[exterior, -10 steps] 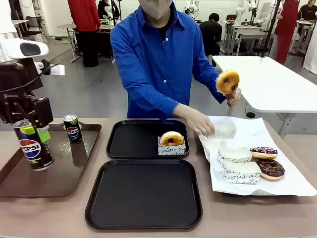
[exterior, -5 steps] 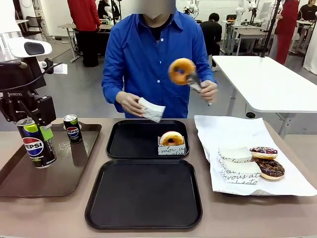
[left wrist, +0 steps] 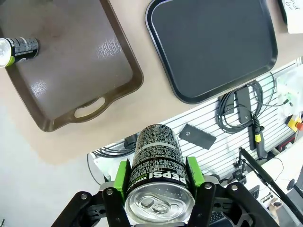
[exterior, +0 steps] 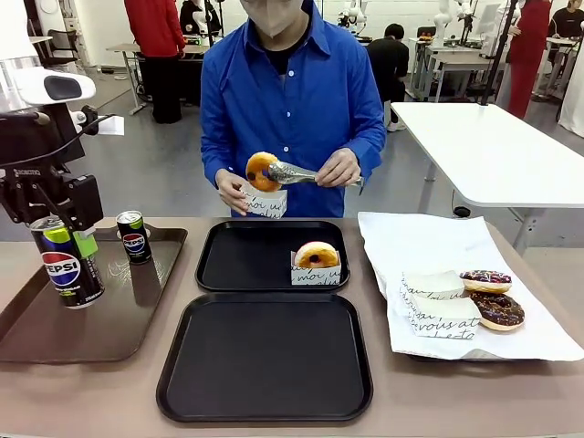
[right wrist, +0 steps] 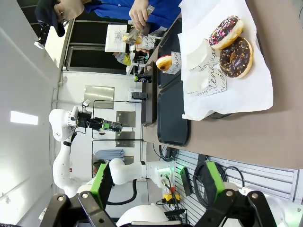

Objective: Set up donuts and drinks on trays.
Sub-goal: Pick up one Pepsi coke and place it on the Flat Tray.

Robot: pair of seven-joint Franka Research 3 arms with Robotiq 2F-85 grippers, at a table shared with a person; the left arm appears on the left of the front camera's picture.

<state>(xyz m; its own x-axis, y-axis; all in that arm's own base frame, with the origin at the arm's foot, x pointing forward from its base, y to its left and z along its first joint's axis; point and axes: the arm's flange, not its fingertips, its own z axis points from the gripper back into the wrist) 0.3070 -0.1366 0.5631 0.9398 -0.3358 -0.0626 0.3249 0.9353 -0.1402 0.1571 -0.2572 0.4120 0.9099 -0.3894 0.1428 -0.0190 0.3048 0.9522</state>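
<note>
one glazed donut [exterior: 317, 255] sits in its paper sleeve at the near right corner of the far black tray [exterior: 239, 265]. the near black tray [exterior: 265, 360] lies just in front of it. the person's tongs [exterior: 301, 173] hold a second glazed donut [exterior: 260, 171] over a sleeve [exterior: 265, 203] in the other hand. the left pincer [left wrist: 158, 176] is pinching a pepsi can [exterior: 64, 274] upright over the brown tray [exterior: 119, 333], where another can [exterior: 134, 237] stands near the far edge. the right pincer [right wrist: 157, 182] is spread, gripping nothing. two chocolate donuts [exterior: 497, 310] rest on white paper [exterior: 438, 242] on the counter [exterior: 438, 397].
</note>
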